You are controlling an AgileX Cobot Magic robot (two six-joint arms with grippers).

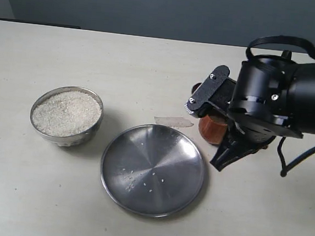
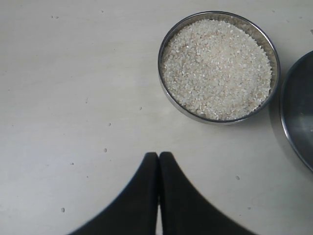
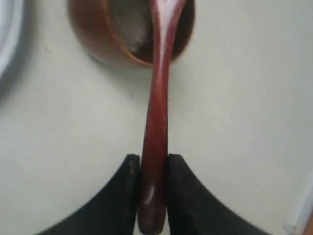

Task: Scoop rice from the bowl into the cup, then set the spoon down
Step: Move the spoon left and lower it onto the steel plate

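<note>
The right gripper (image 3: 153, 161) is clamping the spoon (image 3: 156, 107) by its handle, the head reaching over the cup (image 1: 211, 131), right of centre in the exterior view. The left gripper (image 2: 158, 156) is sitting clenched and empty near the bowl (image 1: 67, 139) holding rice (image 1: 67, 113), at middle left.

Rice (image 2: 217, 68) in bowl (image 1: 67, 140) on bench (image 1: 96, 57), ahead of left end effector (image 2: 158, 155), plate (image 1: 153, 170) beside bowl, spoon (image 3: 155, 112) in right end effector (image 3: 153, 161), its far end over cup (image 3: 93, 29) ahead

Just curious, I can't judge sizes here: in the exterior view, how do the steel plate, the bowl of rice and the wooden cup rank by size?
1. steel plate, widest.
2. bowl.
3. cup, smallest, though the arm hides part of it.
</note>
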